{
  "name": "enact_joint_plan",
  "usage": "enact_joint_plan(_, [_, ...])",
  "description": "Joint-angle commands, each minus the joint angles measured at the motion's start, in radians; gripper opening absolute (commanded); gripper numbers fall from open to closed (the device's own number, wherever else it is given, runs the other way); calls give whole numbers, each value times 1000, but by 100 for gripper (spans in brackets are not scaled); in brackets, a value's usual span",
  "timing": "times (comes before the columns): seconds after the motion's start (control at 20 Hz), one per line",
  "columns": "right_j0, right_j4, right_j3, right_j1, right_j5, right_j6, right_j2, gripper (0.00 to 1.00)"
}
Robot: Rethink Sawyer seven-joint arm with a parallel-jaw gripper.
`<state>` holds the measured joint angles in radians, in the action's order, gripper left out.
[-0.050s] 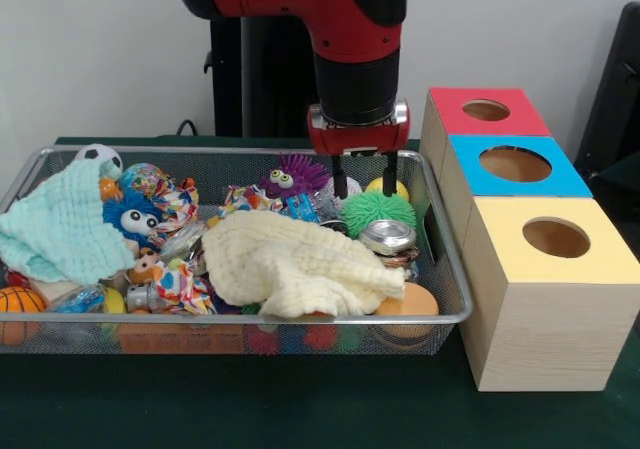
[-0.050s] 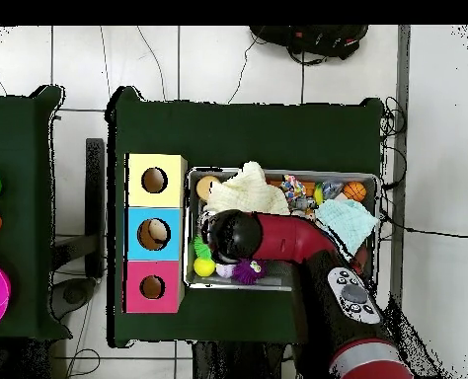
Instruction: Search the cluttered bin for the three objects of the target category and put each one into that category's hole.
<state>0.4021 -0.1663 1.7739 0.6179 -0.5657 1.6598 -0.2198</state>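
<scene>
Starting at the near edge of the table [image 1: 300, 409], we see the wire mesh bin [image 1: 452, 269] crammed with toys. At its front lies a cream cloth [image 1: 300, 264], spread over much of the middle, with an orange ball [image 1: 408, 301] peeking out at its right end and a small basketball [image 1: 18, 304] in the left front corner. A pale green cloth [image 1: 60, 231] is draped over the left side, next to a blue fuzzy toy with big eyes [image 1: 135, 219].

Further back, a shiny metal tin [image 1: 386, 236] rests just behind the cream cloth, and a green spiky ball [image 1: 377, 209] sits right behind that. We see the gripper [image 1: 364, 181] hanging over the bin's far right part, its two dark fingers [image 1: 340, 182] spread apart and empty. The green spiky ball lies just below and slightly in front of the fingertips, and a yellow ball [image 1: 384, 186] shows between the fingers, behind them. A purple spiky toy with eyes [image 1: 291, 177] sits to the left of the gripper, near the back wall.

Beside the bin on the right stand three wooden boxes, each with a round hole: yellow box [image 1: 556, 239] nearest, blue box [image 1: 515, 164] next, red box [image 1: 487, 111] farthest.
</scene>
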Motion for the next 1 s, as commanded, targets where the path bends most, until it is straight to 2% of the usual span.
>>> enact_joint_plan(0.05, [34, -21, -23, -35, -96, -36, -74, 100])
enact_joint_plan(0.35, [50, -21, -46, -49, -120, -59, -89, 100])
enact_joint_plan(0.55, [69, -19, -88, -52, -194, -101, -106, 100])
enact_joint_plan(0.9, [133, -54, -153, -89, -260, -197, -146, 100])
enact_joint_plan(1.0, [154, -66, -184, -92, -313, -235, -158, 100])
